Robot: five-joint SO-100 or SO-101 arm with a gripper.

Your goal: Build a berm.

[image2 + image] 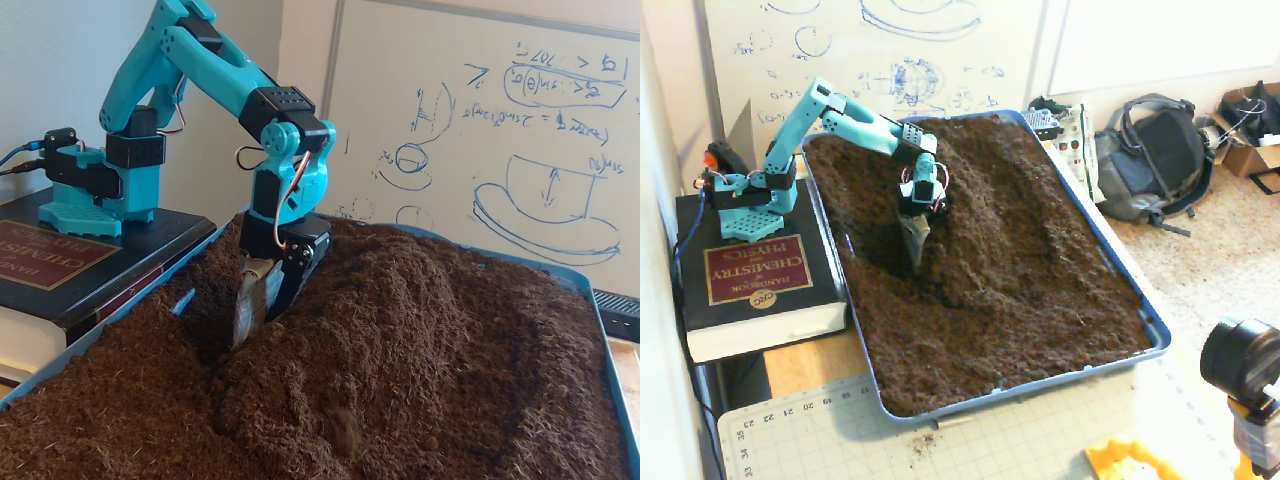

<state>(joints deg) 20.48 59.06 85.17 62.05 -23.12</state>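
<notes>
Well inside the tray rim [1155,325], jaws against berm [1010,215].

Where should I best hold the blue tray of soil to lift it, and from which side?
Probably by the raised rim of the tray, from the right long side and near end in a fixed view: the rim is bare there, while the book carrying the arm blocks the left. Keep it level; the soil is heaped.
</notes>
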